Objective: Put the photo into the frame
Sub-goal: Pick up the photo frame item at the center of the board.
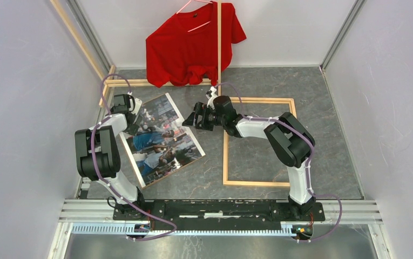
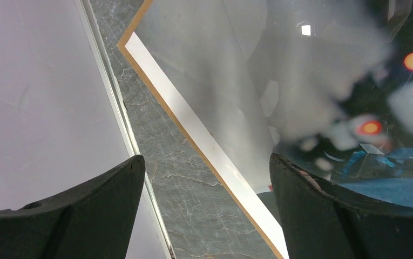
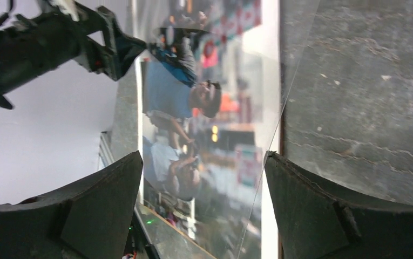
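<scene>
The photo (image 1: 162, 139), a glossy print of people with a white border, lies face up and askew on the grey table, left of centre. The frame (image 1: 225, 156), a light-wood rectangle, lies flat to its right, apart from it. My left gripper (image 1: 134, 120) is open and low over the photo's far left corner; its wrist view shows the white border (image 2: 193, 135) with a thin brown edge under it between the jaws (image 2: 206, 162). My right gripper (image 1: 192, 120) is open over the photo's far right edge, and the print (image 3: 193, 108) fills the gap in its wrist view (image 3: 203, 156). A clear sheet's edge (image 3: 279, 124) lies over the print.
A red T-shirt (image 1: 188, 48) hangs on a hanger at the back. Loose light-wood slats lie along the back edge (image 1: 139, 82), stand upright in front of the shirt (image 1: 218, 38) and lean on the left wall (image 1: 80, 40). White walls enclose the table on three sides.
</scene>
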Tool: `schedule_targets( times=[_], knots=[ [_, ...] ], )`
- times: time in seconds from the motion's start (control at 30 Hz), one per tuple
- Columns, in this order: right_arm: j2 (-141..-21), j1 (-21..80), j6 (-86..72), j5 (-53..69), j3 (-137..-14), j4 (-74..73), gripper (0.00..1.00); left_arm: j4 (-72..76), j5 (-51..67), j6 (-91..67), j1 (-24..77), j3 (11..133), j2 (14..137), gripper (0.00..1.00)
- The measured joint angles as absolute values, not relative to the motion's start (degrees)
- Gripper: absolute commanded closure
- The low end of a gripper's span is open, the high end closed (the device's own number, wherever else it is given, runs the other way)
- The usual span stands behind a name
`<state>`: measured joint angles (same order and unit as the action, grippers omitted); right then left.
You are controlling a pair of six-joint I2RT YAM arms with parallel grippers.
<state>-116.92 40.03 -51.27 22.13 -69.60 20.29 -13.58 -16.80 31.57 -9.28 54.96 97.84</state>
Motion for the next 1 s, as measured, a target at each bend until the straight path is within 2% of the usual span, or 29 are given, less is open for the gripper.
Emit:
schedule_targets(
  times=[0.3,0.7,0.77,0.83,0.93,1.0],
  knots=[
    [-115.9,40.0,-56.0,24.9,-68.0,27.7,0.12,-12.7,-16.9,32.3,-9.2,54.7,97.9,0.08],
    [-118.9,41.3,-57.6,25.5,-68.6,28.2,0.31,-12.0,-16.9,32.5,-9.2,54.4,97.8,0.09],
    [-119.9,41.5,-57.7,25.4,-68.9,27.7,0.38,-12.0,-16.9,32.6,-9.2,54.3,97.7,0.09],
    [-120.4,41.5,-57.5,25.3,-69.3,26.8,0.51,-12.0,-16.8,32.6,-9.2,54.3,97.7,0.09],
    [-120.5,41.5,-56.6,24.6,-70.3,24.8,0.85,-11.9,-16.7,32.7,-9.3,54.3,97.6,0.09],
    [-120.6,41.5,-55.7,24.0,-71.6,23.2,0.99,-12.0,-16.6,32.7,-9.3,54.3,97.6,0.08]
  ],
)
